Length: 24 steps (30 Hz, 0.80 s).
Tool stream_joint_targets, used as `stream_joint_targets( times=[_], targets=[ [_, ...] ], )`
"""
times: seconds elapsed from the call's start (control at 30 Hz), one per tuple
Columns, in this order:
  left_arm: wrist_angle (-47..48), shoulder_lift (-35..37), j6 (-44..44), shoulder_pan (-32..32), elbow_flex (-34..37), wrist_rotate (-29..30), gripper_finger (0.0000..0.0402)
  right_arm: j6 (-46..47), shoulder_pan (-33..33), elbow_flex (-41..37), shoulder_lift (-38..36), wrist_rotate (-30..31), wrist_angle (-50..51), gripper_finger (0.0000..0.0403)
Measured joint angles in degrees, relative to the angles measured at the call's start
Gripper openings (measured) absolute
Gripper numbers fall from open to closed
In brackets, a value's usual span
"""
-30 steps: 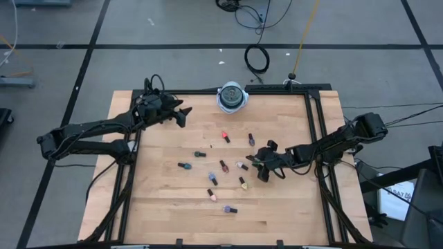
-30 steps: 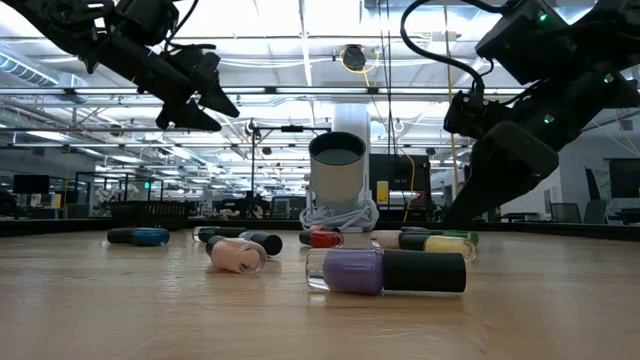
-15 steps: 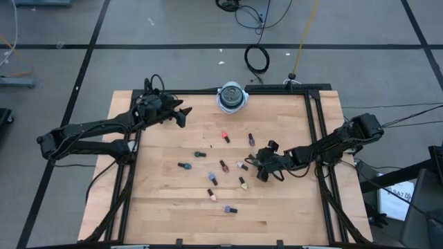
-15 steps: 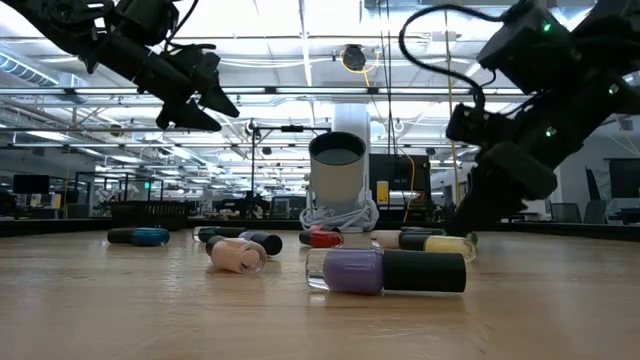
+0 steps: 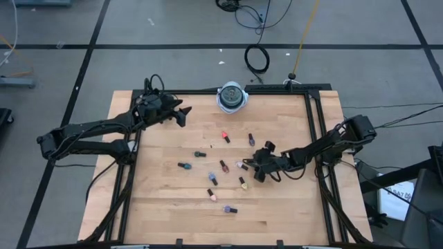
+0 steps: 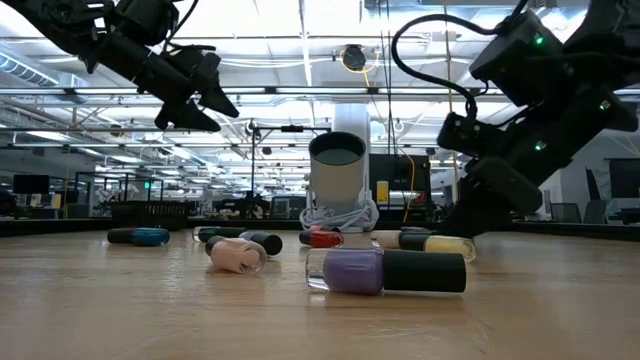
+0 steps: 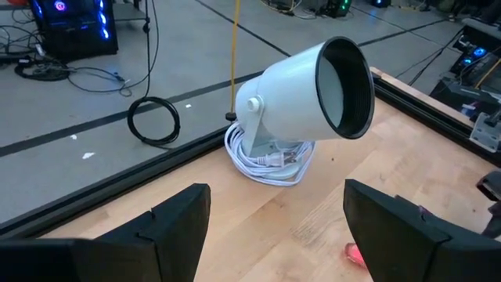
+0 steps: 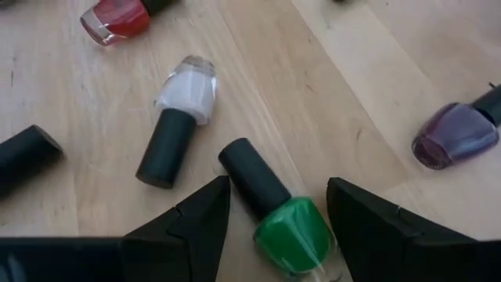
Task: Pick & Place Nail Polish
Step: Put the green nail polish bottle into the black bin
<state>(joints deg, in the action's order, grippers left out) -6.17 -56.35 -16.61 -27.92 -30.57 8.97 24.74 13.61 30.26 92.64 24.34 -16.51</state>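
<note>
The wooden tabletop (image 5: 159, 207) carries a white cup-shaped lamp (image 5: 232, 97) at twelve o'clock. The left gripper (image 5: 181, 111) hovers at ten o'clock, fingers spread, holding nothing. The right gripper (image 5: 255, 168) sits low at three o'clock of centre, fingers (image 8: 196, 219) spread either side of a lying green nail polish (image 8: 290, 227). Other bottles (image 5: 211, 178) lie scattered mid-table.

A white cup-shaped lamp (image 7: 313, 98), perhaps, sits on coiled white cable (image 7: 266, 160).

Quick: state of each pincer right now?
Left pincer: open, empty, raised near the white cup.
Right pincer: open, straddling the green bottle, not gripping.
</note>
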Motion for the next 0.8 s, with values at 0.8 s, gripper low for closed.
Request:
stream_joint_targets(
  times=[0.8],
  targets=[
    [0.23,0.01,1.48,0.00,0.00,0.02,0.0283,-10.35,-0.09,-0.20,-4.52,-6.83,4.19,0.0203]
  ],
)
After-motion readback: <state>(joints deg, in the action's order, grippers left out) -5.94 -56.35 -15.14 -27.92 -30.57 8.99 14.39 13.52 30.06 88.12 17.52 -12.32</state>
